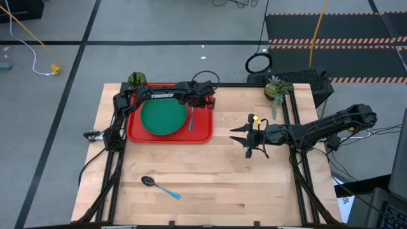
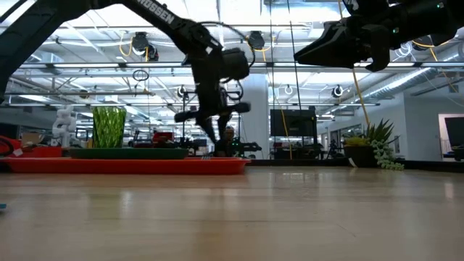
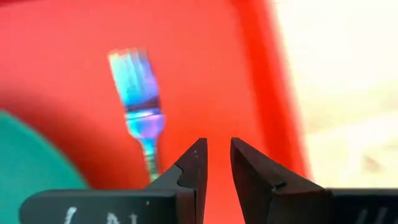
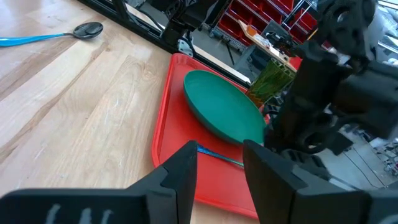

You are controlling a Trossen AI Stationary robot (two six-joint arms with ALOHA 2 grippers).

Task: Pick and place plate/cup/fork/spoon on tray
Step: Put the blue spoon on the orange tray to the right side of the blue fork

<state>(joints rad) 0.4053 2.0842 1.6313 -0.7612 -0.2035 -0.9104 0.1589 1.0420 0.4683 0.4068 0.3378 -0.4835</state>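
Observation:
The red tray (image 1: 202,135) lies at the table's far left. The dark green plate (image 1: 163,119) lies flat on it. The fork (image 1: 191,119) lies on the tray floor, to the right of the plate, and it also shows in the left wrist view (image 3: 142,93). The olive cup (image 1: 137,79) stands upright at the tray's far left corner. The spoon (image 1: 159,186) lies on the table near the front edge. My left gripper (image 3: 217,146) is above the tray's far right part (image 1: 205,104), points down, and is empty with a narrow gap between its fingers. My right gripper (image 1: 245,136) hovers open and empty right of the tray.
A small potted plant (image 1: 275,89) stands at the table's far right, beside the right arm's frame. Bare wood lies between the tray and the spoon and across the middle of the table (image 1: 254,184).

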